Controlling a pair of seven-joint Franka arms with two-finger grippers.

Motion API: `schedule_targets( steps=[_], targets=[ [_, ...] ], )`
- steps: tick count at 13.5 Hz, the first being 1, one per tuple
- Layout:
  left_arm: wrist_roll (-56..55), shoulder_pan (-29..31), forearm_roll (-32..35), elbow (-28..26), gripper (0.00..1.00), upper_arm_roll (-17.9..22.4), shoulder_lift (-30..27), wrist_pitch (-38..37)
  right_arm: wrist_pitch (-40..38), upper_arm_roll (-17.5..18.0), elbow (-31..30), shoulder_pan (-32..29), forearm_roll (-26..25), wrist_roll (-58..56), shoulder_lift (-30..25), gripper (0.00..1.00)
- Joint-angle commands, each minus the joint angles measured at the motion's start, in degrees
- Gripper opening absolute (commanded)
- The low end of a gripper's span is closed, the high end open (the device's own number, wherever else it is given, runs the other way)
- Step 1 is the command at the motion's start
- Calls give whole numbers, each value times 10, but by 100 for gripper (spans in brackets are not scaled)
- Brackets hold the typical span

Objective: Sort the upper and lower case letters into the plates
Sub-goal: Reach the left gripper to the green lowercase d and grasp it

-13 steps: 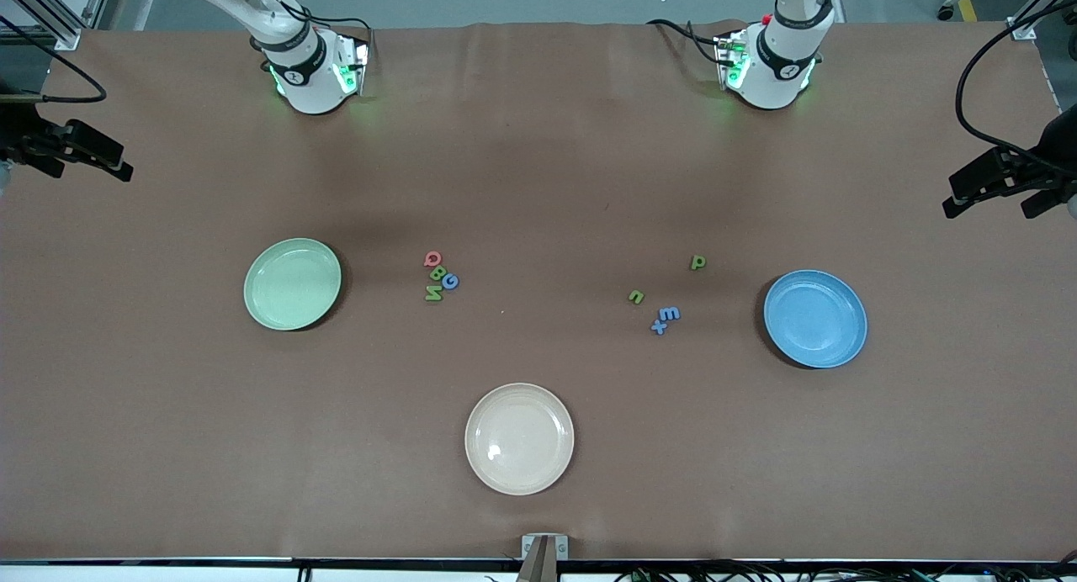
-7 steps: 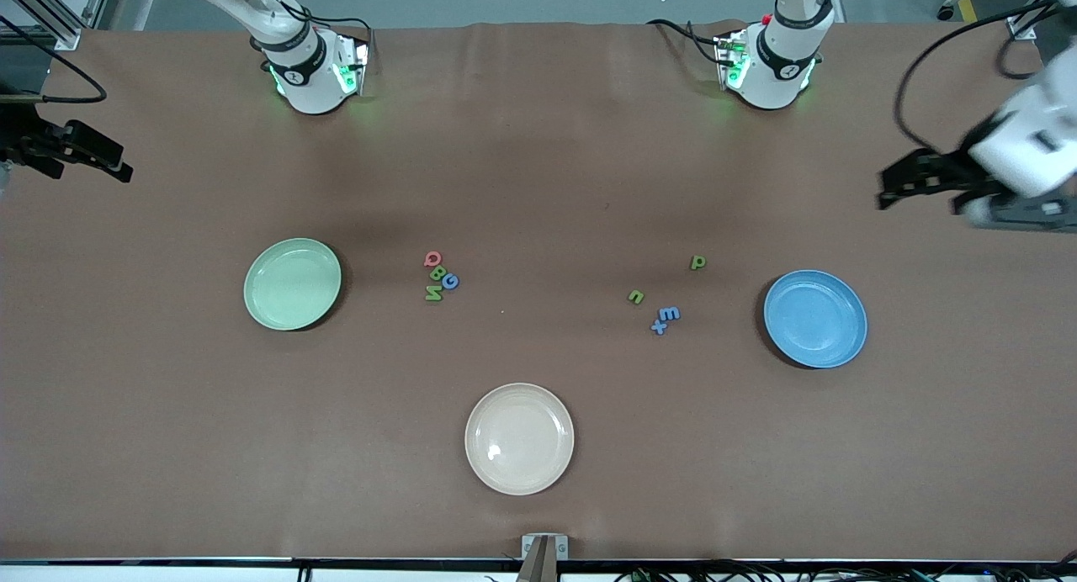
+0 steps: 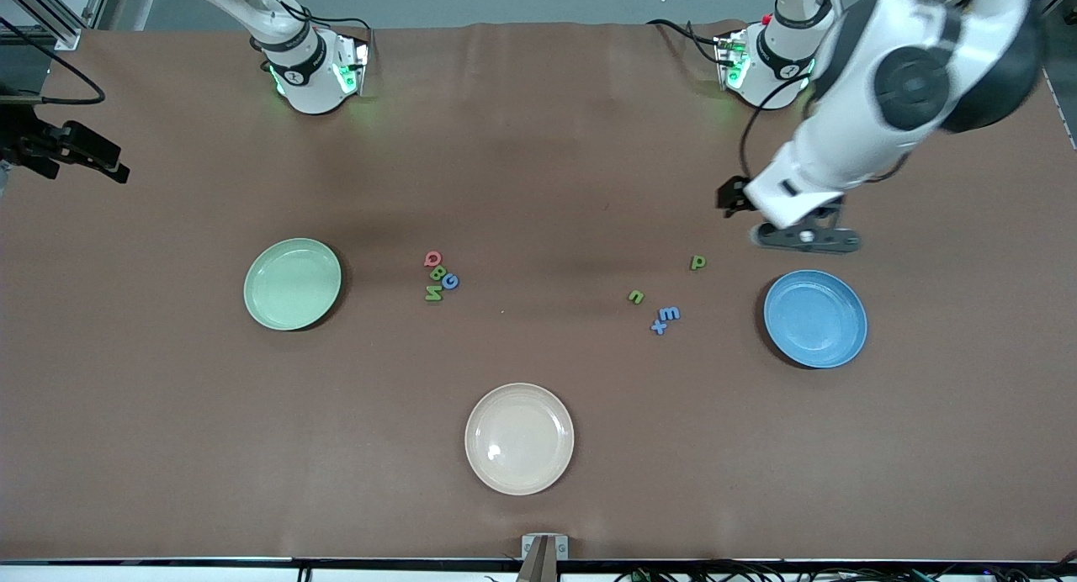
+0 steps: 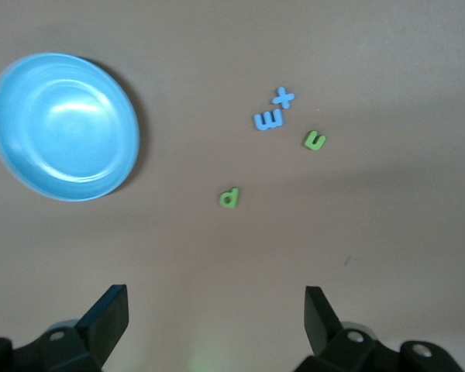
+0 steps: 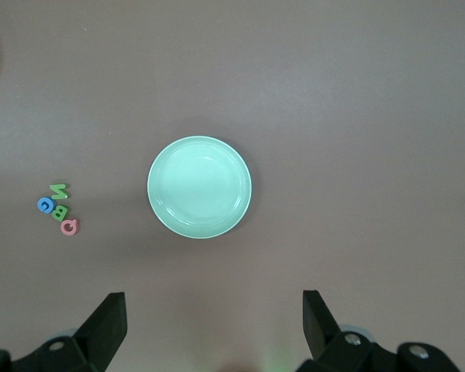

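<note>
Three round plates sit on the brown tabletop [image 3: 538, 170], and all three hold nothing: the light green plate [image 3: 292, 283] toward the right arm's end, the blue plate [image 3: 814, 318] toward the left arm's end, and a cream-white plate [image 3: 519, 438] between them and nearer the front camera. All eight letters lie on the bare tabletop in two groups. Beside the green plate are the capitals, packed close together: a red Q [image 3: 432, 258], a green B [image 3: 437, 272], a blue G [image 3: 450, 281] and a green N [image 3: 432, 293]. Toward the blue plate lie a green p [image 3: 697, 262], a green n [image 3: 636, 296], and, touching or nearly touching each other, a blue m and a blue x [image 3: 658, 326]. No brand or printed writing can be read on plates or cloth. The left gripper [image 4: 217, 310] is in the air over the bare tabletop near the p and the blue plate, its fingers [image 4: 108, 314] spread wide and holding nothing. The right gripper [image 5: 213, 314] waits high over the tabletop beside the green plate, fingers [image 5: 108, 318] likewise spread and holding nothing.
</note>
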Motion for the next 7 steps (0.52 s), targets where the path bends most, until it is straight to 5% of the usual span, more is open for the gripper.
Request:
schedule_targets(
  steps=[1, 7],
  targets=[
    [-8, 6, 9, -94, 100, -20, -14, 91, 7, 2, -14, 0, -9, 0, -13, 100],
    [-18, 6, 42, -222, 100, -25, 19, 276, 6, 2, -14, 0, -8, 0, -13, 100]
  ],
)
